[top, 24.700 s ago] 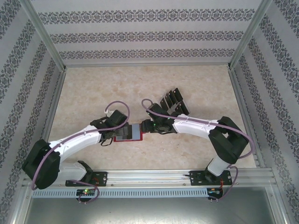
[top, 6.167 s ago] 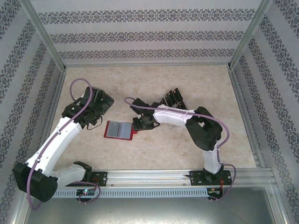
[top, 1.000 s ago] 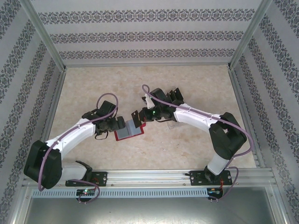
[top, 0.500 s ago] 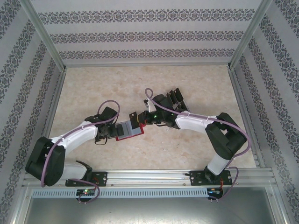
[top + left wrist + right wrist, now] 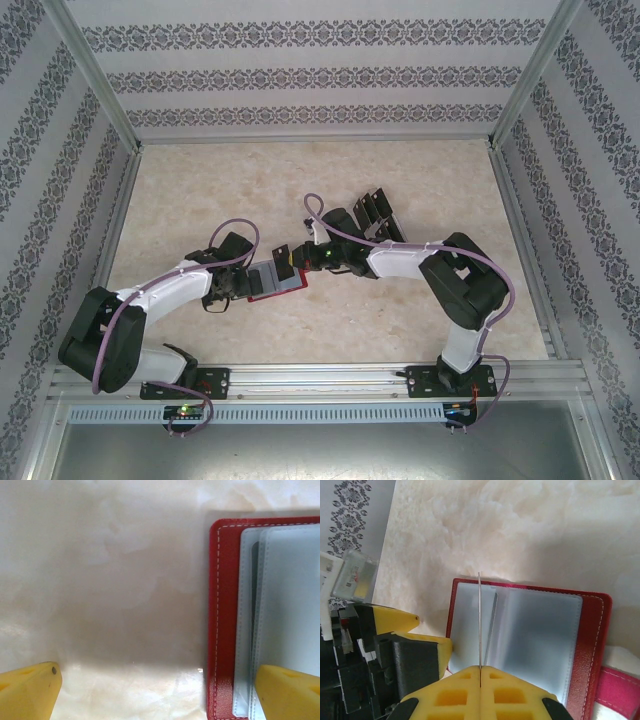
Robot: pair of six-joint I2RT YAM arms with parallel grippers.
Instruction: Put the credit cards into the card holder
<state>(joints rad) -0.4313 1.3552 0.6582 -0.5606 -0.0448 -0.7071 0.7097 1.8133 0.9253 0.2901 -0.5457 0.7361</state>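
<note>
The red card holder (image 5: 272, 281) lies open on the table, its greyish clear sleeves (image 5: 535, 630) facing up. My right gripper (image 5: 480, 672) is shut on one thin black credit card (image 5: 479, 620), seen edge-on and standing upright over the holder's left half. In the top view the right gripper (image 5: 298, 258) hovers at the holder's far right corner. My left gripper (image 5: 160, 695) is open and straddles the holder's left red edge (image 5: 224, 605), one yellow fingertip (image 5: 287, 690) over the sleeves, the other on bare table. More black credit cards (image 5: 370, 212) stand behind the right arm.
The spare cards sit in a clear rack (image 5: 378, 225) just behind the right forearm. A red strap (image 5: 620, 692) of the holder pokes out at its right side. Marble tabletop (image 5: 330, 170) stretches beyond, bounded by a metal frame and patterned walls.
The left gripper has slid in to the holder's left edge and stayed wide open. The right gripper, now gripping the card, has shifted a little over the holder.
</note>
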